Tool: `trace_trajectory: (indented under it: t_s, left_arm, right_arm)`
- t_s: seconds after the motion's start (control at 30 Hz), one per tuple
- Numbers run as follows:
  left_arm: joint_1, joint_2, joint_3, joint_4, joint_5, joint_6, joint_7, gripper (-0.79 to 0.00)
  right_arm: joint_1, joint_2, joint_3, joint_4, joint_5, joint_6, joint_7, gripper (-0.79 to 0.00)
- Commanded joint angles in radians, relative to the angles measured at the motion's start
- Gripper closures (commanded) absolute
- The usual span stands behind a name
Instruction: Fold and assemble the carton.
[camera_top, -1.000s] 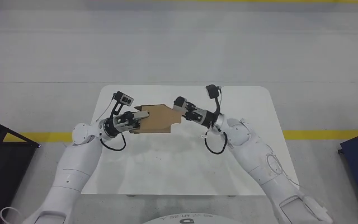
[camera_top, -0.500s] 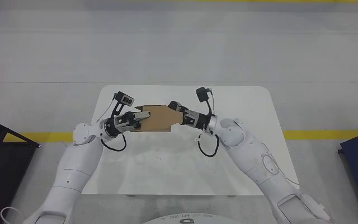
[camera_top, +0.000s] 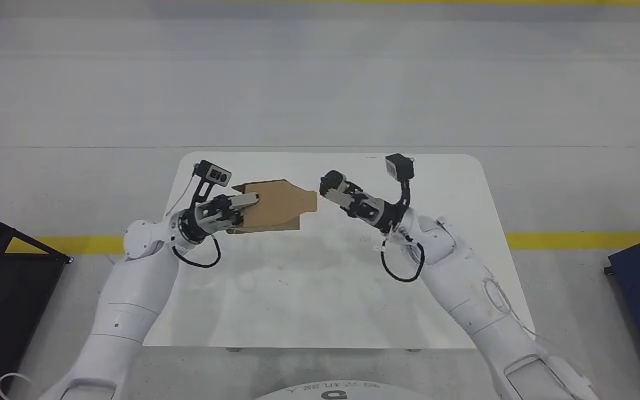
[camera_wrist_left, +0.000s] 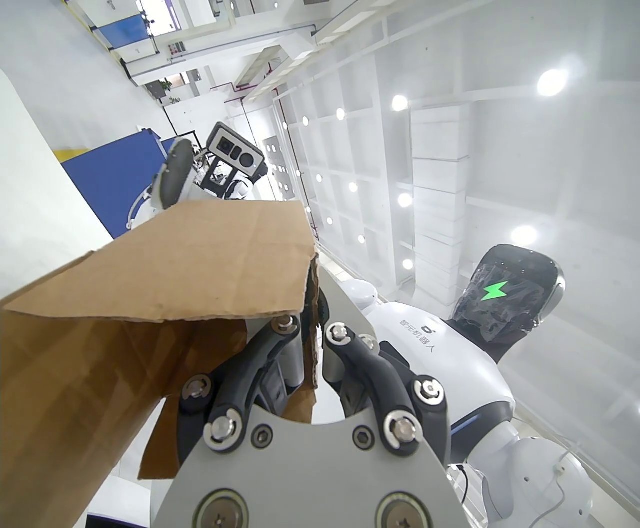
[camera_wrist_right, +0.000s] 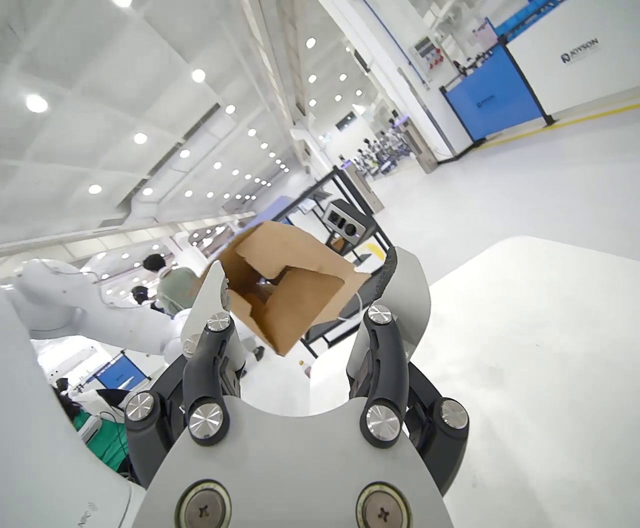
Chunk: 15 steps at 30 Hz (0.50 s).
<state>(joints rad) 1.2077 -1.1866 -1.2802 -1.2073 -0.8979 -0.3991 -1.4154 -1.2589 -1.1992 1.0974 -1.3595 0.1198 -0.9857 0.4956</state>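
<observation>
The carton (camera_top: 278, 206) has been let go at its right end. The right gripper (camera_top: 327, 184) has been drawn back to the right, jaws spread, and is now just clear of the cardboard. The left end is kept pinched by the left gripper (camera_top: 248, 204), and the half-opened sleeve is held above the far left of the table (camera_top: 440, 300). A fresh grip on a flap is probably being set up.

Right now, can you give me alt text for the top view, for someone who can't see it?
A brown carton is held over a white table by the left gripper at one end; the right gripper sits just off the other end.
</observation>
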Motion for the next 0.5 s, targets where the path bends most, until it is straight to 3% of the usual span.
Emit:
trace_trajectory:
  t_s: [0.0,0.03,0.07,0.17,0.47]
  left_arm:
    - [0.001,0.000,-0.001,-0.001,0.001,0.001,0.001,0.000]
    - [0.002,0.000,-0.001,-0.002,0.000,0.000,0.002,0.000]
    - [0.002,0.000,-0.002,-0.002,0.001,0.001,0.003,0.000]
    - [0.002,-0.001,0.001,-0.002,0.001,0.002,0.005,0.000]
    - [-0.001,-0.004,0.013,0.005,0.006,-0.004,0.002,0.000]
  right_arm:
    - [-0.008,0.009,-0.020,-0.041,0.171,-0.027,0.099,-0.539]
    - [-0.010,0.016,-0.028,-0.055,0.243,-0.027,0.175,-0.480]
    - [-0.010,0.024,-0.037,-0.063,0.319,-0.027,0.263,-0.474]
    - [0.015,0.049,-0.067,-0.088,0.448,0.057,0.396,-0.591]
    - [0.073,0.084,-0.136,-0.092,0.562,0.130,0.469,-0.610]
